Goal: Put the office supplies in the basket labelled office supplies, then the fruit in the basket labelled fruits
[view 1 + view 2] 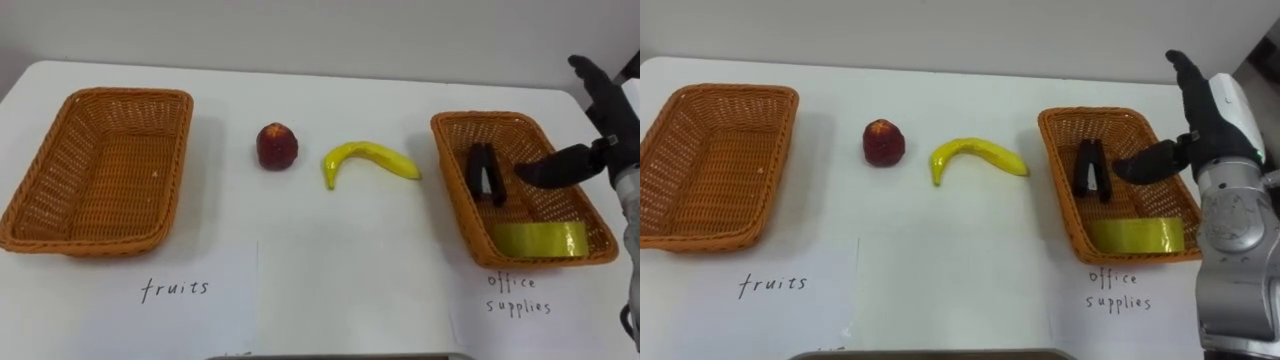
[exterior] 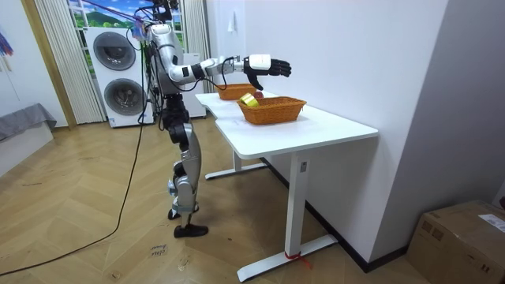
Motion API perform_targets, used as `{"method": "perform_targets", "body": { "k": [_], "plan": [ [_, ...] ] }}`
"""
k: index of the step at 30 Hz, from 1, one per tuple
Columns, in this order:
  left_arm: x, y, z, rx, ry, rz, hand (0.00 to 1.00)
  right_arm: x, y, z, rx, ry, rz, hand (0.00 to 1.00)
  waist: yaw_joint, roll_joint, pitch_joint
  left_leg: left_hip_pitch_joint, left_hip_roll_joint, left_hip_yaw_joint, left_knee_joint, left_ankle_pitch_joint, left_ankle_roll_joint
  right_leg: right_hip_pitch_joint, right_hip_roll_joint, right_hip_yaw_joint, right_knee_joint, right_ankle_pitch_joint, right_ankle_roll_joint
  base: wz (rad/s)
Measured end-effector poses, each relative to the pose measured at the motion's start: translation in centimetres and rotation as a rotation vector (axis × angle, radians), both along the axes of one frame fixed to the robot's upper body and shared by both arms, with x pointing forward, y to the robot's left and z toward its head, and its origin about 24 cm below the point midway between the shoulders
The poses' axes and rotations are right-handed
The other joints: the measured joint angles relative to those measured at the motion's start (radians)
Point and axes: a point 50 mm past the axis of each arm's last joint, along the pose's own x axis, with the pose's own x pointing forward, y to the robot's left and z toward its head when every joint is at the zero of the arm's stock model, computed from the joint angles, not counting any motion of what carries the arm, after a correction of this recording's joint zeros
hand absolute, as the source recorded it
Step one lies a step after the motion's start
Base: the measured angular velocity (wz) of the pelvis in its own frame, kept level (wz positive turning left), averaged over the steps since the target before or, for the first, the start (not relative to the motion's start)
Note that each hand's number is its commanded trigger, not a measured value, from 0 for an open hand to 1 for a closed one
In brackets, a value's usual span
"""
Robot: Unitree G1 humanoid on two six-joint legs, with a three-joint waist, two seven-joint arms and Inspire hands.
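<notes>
Right hand (image 1: 1212, 120) hovers open, fingers spread, holding nothing, over the right rim of the office basket (image 1: 1060, 185). The banana (image 1: 975, 155) lies to its left, just past that basket on the surface (image 1: 960, 270), with its long axis running left to right and its curve arching away from the robot. The red fruit (image 1: 883, 142) sits just left of the banana. The left hand looks best placed for both. The office basket holds 2 items: a black stapler (image 1: 1090, 168) and a yellow tape roll (image 1: 1137, 235). The fruit basket (image 1: 100, 170), far left, holds nothing, so 2 fruits to go.
</notes>
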Motion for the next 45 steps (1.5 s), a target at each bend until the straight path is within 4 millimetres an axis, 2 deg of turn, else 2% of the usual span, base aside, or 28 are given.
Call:
{"method": "perform_targets", "body": {
  "k": [20,29,39,45],
  "plan": [
    [-0.1,-0.1,0.0,-0.011,0.005,0.001,0.00,0.0,0.1,0.2,-0.003,0.006,0.015,0.00,0.007,-0.004,-0.0003,0.001,0.000,0.007,-0.002,0.000,0.000,-0.002,0.001,0.007,0.001,0.000,0.000,-0.01],
    [-0.8,-0.1,-0.1,-0.009,0.003,0.023,0.00,0.5,0.6,1.3,-0.010,-0.038,0.033,0.00,0.032,-0.022,0.0045,0.000,0.001,0.012,-0.003,0.000,0.000,-0.003,0.002,0.011,0.005,0.000,0.000,-0.01],
    [-2.1,0.3,-0.1,-0.006,0.036,0.024,0.00,1.7,2.9,1.5,-0.048,-0.018,0.145,0.00,0.068,-0.021,0.0048,-0.001,0.001,0.003,-0.001,0.000,0.000,-0.001,-0.001,-0.005,0.004,0.001,-0.001,0.02],
    [-2.8,0.6,0.1,-0.016,0.049,0.014,0.00,1.8,3.2,1.5,-0.075,0.002,0.158,0.00,0.074,-0.019,0.0056,-0.002,0.000,0.002,-0.001,0.000,0.000,-0.001,-0.002,-0.004,0.004,0.001,0.000,0.01]
  ]
}}
